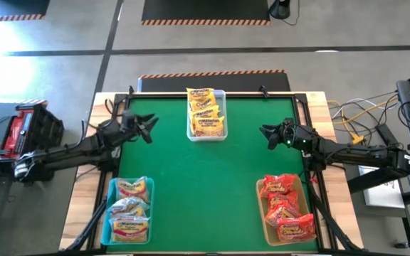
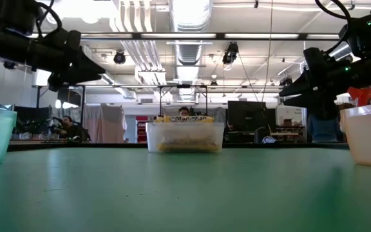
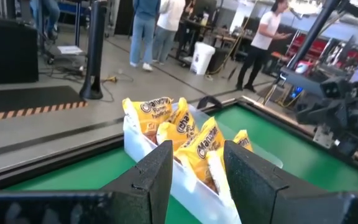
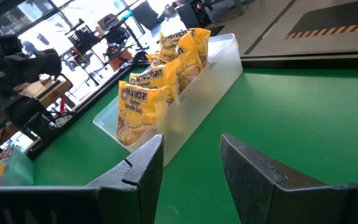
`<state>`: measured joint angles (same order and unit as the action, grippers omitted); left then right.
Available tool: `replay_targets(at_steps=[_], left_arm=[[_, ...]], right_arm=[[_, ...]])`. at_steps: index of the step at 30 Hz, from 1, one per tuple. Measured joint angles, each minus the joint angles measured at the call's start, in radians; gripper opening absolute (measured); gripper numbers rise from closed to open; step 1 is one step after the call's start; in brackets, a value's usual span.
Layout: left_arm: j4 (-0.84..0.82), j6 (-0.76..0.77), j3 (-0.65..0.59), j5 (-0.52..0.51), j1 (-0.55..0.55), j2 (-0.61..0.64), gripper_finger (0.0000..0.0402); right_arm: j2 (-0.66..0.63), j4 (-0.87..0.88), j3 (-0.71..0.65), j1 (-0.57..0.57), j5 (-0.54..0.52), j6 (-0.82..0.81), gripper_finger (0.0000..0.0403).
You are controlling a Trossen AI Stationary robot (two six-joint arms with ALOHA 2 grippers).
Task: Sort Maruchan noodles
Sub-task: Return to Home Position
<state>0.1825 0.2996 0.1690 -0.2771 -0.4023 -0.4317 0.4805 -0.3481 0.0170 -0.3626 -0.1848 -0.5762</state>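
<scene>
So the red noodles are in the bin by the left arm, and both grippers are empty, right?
Not quite. The high view shows the red noodles in the bin by the right arm. The left gripper and right gripper are empty.

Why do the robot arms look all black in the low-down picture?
Low view: the bright ceiling shines behind them, so the left gripper and the right gripper show as dark shapes. High view: light falls from above, so the red noodle packs and the green table look evenly lit.
</scene>
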Motion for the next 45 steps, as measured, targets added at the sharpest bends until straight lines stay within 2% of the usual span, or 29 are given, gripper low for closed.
replay_targets(at_steps=[17, 29, 34, 45], left_arm=[[-0.017, 0.089, -0.159, 0.000, 0.000, 0.268, 0.0127], [-0.076, 0.090, -0.159, 0.000, 0.000, 0.426, 0.0127], [-0.125, 0.201, -0.158, 0.010, 0.001, 0.418, 0.0127], [-0.127, 0.207, -0.149, 0.007, 0.001, 0.372, 0.0127]], right_arm=[[0.000, 0.000, 0.000, 0.000, 0.000, 0.000, 0.0150], [0.000, 0.000, 0.000, 0.000, 0.000, 0.000, 0.0150], [0.000, 0.000, 0.000, 0.000, 0.000, 0.000, 0.0150], [0.000, 0.000, 0.000, 0.000, 0.000, 0.000, 0.0150]])
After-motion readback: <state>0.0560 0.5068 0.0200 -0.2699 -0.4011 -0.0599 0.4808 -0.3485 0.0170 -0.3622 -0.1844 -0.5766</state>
